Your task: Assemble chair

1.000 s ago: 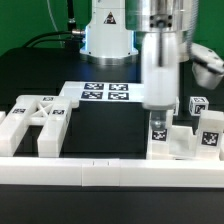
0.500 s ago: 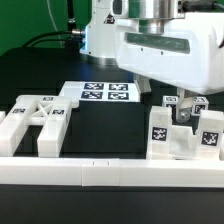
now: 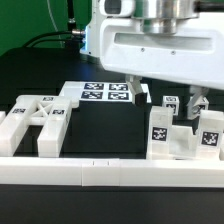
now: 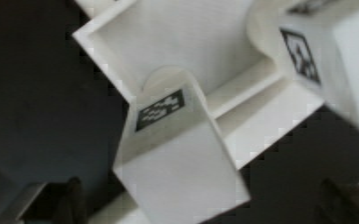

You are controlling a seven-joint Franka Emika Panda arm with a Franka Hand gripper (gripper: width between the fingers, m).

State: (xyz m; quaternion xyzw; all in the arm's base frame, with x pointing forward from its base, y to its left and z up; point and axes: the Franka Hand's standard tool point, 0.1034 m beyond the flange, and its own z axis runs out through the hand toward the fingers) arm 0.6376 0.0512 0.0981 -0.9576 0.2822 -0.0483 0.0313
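Empty gripper (image 3: 167, 95), spread wide, hangs over the chair parts (image 3: 182, 138) at the exterior view's right.
Risk: on descent a finger (image 3: 134, 90) clips the upright post (image 4: 167, 140) or its close neighbours and tips them. Change: a second ago the gripper sat lower, narrow side on; now it is raised and turned broadside.

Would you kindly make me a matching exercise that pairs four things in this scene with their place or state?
1 claw
2 marker board
3 border rail
4 chair frame piece

A runs across the whole front
B open
C lies flat, middle back
D on the exterior view's left

Pairs: 1-B; 2-C; 3-A; 4-D
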